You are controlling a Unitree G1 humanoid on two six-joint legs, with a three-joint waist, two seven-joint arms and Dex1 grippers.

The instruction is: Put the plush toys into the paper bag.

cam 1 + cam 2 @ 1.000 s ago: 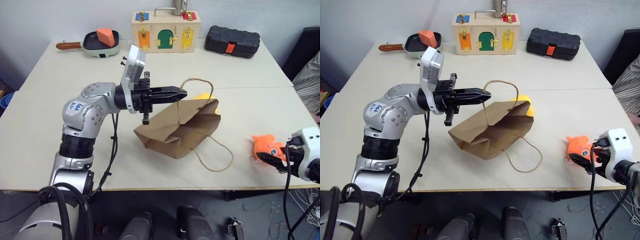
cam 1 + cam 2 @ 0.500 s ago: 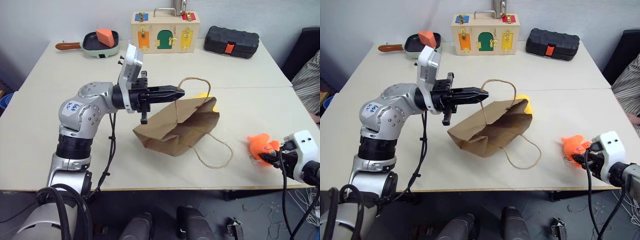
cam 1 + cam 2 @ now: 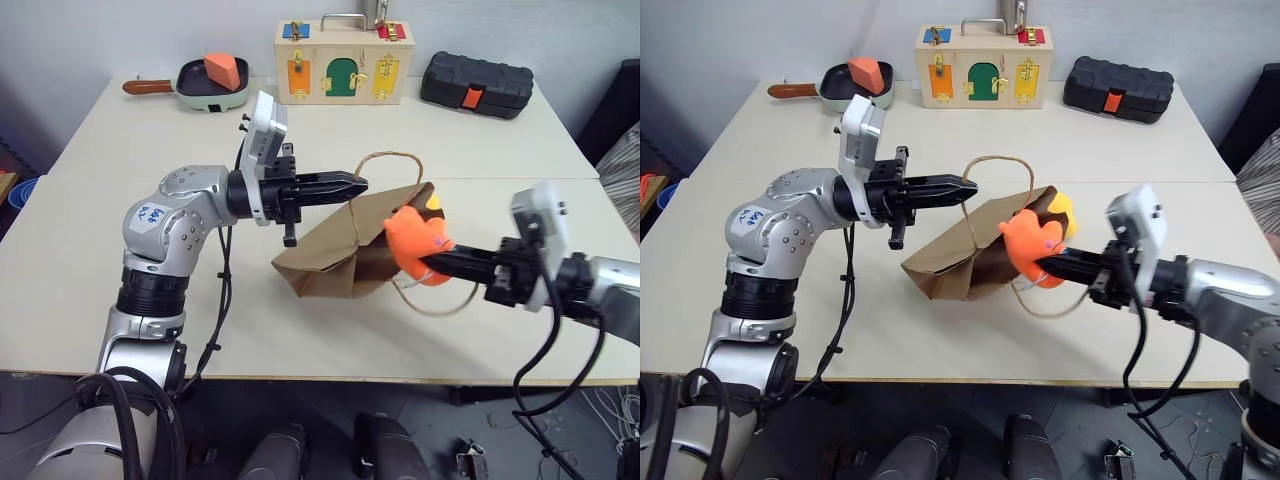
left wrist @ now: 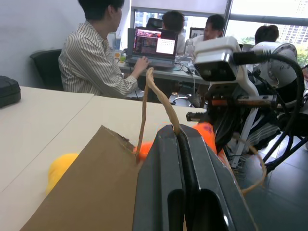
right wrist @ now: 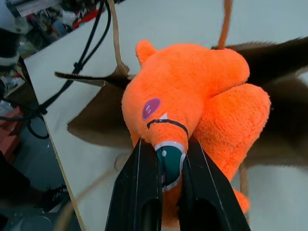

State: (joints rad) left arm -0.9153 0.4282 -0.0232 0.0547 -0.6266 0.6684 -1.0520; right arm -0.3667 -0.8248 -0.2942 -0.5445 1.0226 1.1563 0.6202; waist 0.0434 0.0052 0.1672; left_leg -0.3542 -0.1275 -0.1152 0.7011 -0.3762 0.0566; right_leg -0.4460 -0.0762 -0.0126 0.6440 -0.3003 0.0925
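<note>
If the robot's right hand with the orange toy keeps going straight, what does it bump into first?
Most likely the paper bag. The right gripper holds the orange plush toy right at the bag's open mouth, so the toy would probably enter or nudge it, though depth is hard to judge.

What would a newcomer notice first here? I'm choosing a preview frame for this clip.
The bright orange plush toy, pinched in the right claw and held in the air at the mouth of the brown paper bag in mid-table. Next, the left claw shut on the bag's cord handle, holding it up. A yellow plush toy peeks out behind the bag's far edge.
</note>
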